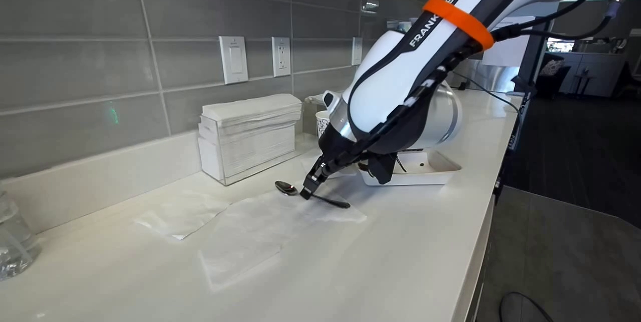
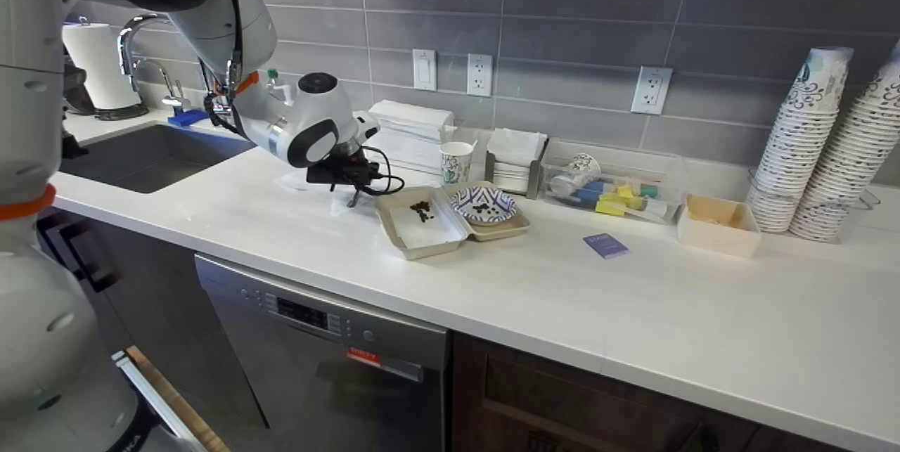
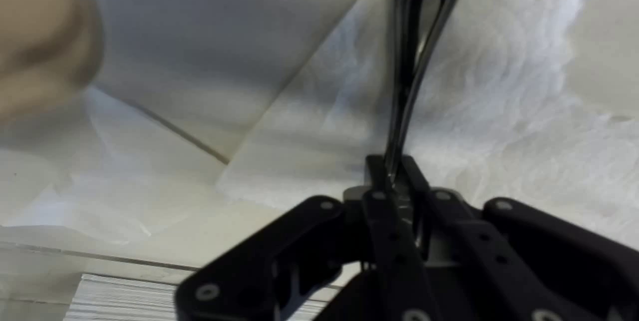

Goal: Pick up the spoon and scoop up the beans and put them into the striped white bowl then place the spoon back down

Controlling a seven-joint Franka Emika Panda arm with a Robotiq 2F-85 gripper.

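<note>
Wrist view: I see the gripper (image 3: 392,163) narrow, pinching the thin handle of the spoon (image 3: 405,74) from both sides.
Spoon: in an exterior view it is low at the white paper sheet (image 1: 250,242) on the counter (image 1: 400,267), with its oval end on one side of the grip and the handle end on the other. Whether it touches the paper, I cannot tell.
Beans (image 2: 422,210): a dark heap of them lies in one half of the take-out box (image 2: 434,249), in an exterior view.
Striped white bowl (image 2: 500,199): it sits at the other half of this box and carries some dark bits (image 2: 482,208), which I take for beans.
Step in hand: though the bowl already has something in it, I judge that this is the first step, picking up the spoon.
Next for the gripper: I should close the pinch firmly on the handle, then lift the spoon and carry it to the beans in the take-out box.
</note>
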